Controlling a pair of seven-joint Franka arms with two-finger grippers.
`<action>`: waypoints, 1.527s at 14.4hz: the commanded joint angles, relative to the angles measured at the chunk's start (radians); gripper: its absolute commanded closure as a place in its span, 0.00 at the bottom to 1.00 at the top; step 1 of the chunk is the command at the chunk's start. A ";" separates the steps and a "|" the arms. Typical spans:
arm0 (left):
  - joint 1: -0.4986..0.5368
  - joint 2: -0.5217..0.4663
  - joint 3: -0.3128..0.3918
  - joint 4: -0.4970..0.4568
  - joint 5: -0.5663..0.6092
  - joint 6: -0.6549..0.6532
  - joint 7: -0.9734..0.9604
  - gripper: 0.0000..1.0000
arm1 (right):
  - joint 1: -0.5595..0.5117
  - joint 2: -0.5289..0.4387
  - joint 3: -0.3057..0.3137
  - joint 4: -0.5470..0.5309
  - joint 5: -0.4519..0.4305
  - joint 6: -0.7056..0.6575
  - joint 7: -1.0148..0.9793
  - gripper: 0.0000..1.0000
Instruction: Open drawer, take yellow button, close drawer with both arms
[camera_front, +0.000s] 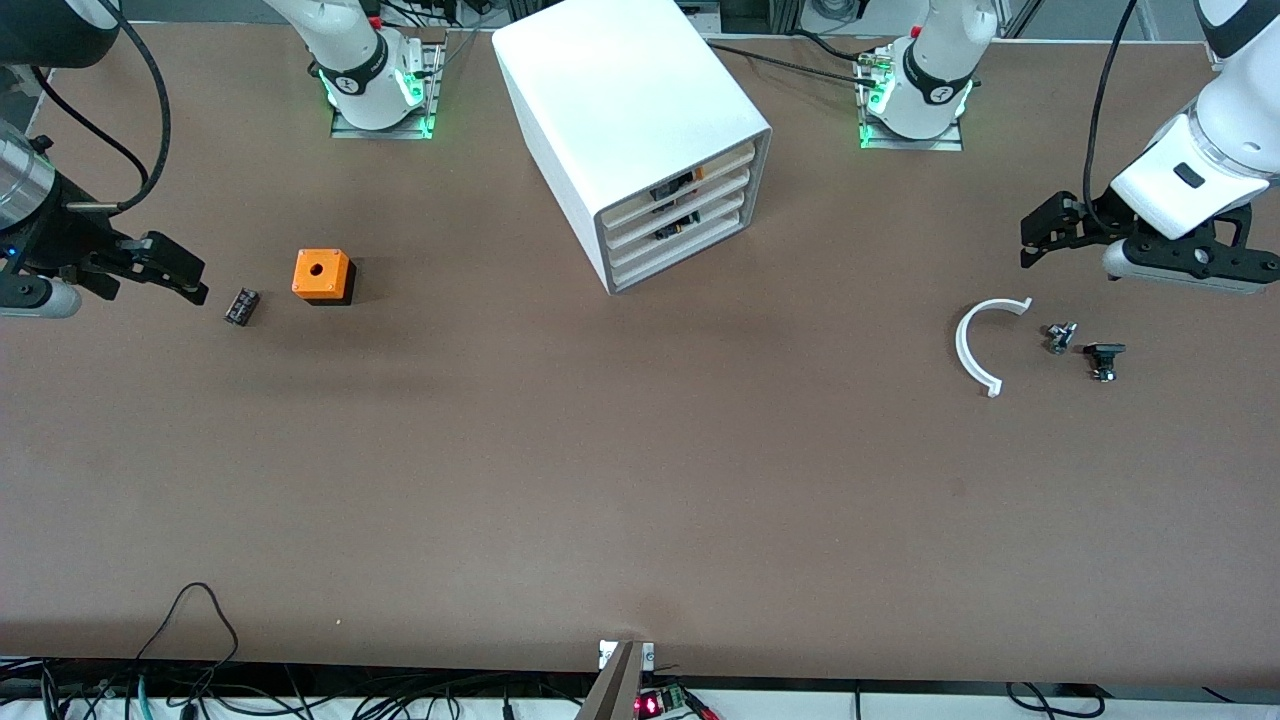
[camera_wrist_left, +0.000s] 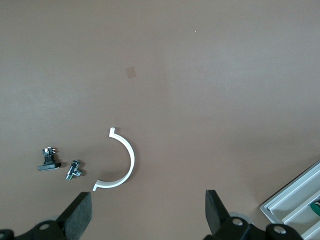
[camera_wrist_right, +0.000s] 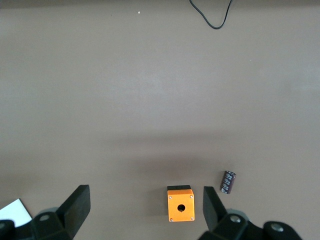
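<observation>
The white cabinet (camera_front: 620, 110) stands at the table's middle, near the arms' bases. Its four cream-fronted drawers are all shut; the drawer (camera_front: 725, 160) is the uppermost. The button is hidden; only dark, orange and green bits show through the gaps between the slats. My left gripper (camera_front: 1027, 245) is open and empty over the table at the left arm's end, and the left wrist view (camera_wrist_left: 146, 212) shows a corner of the cabinet (camera_wrist_left: 292, 205). My right gripper (camera_front: 204, 282) is open and empty at the right arm's end, also seen in the right wrist view (camera_wrist_right: 145, 205).
An orange square box with a round hole (camera_front: 322, 275) (camera_wrist_right: 181, 204) and a small black ribbed block (camera_front: 241, 306) (camera_wrist_right: 228, 181) lie beside the right gripper. A white arc piece (camera_front: 975, 345) (camera_wrist_left: 122, 160) and two small metal parts (camera_front: 1061, 336) (camera_front: 1104, 358) lie under the left gripper.
</observation>
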 joint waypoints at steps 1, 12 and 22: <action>-0.005 0.015 0.001 0.029 -0.003 -0.012 0.007 0.00 | -0.006 0.013 0.009 0.015 0.014 0.004 0.039 0.00; -0.005 0.015 0.001 0.029 -0.003 -0.012 0.005 0.00 | -0.010 0.025 0.009 0.047 0.023 -0.045 0.030 0.00; -0.009 0.024 0.000 0.029 -0.009 -0.033 0.010 0.00 | -0.001 0.192 0.015 0.007 0.033 -0.005 0.024 0.00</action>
